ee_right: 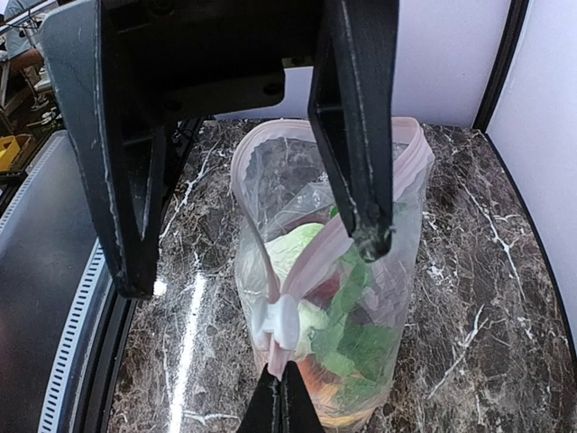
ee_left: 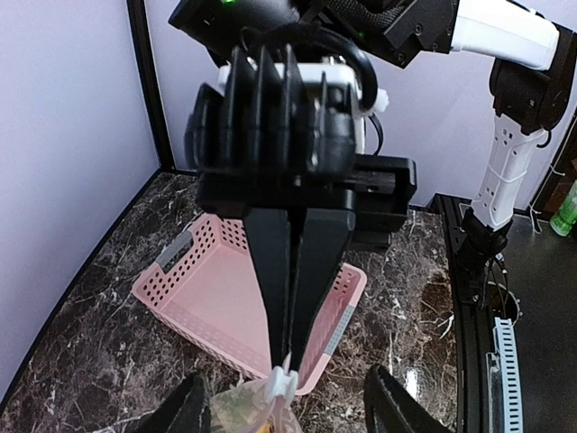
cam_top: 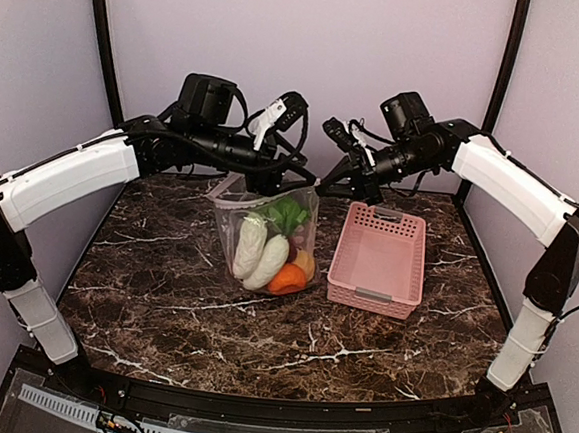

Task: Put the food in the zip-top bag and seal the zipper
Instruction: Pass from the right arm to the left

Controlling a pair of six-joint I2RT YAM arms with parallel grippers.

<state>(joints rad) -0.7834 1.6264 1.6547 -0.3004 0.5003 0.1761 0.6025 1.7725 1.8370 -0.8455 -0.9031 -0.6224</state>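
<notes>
Between lilac walls (cam_top: pixel 313 48), marbled table (cam_top: pixel 163 297) bears zip-top bag (cam_top: pixel 234 206), apparently unsealed.

Your top view looks down from above and behind the arm bases across the whole table (cam_top: pixel 162 307), while your 2 wrist views sit close, left facing right, right facing left, both sharing the zip-top bag (cam_top: pixel 268 237) between them.

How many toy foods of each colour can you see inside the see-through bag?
White oblong pieces: 2
Green leafy piece: 1
Orange fruit: 1
Total: 4 that show clearly. Other pieces behind them in the bag are too hidden to count.
</notes>
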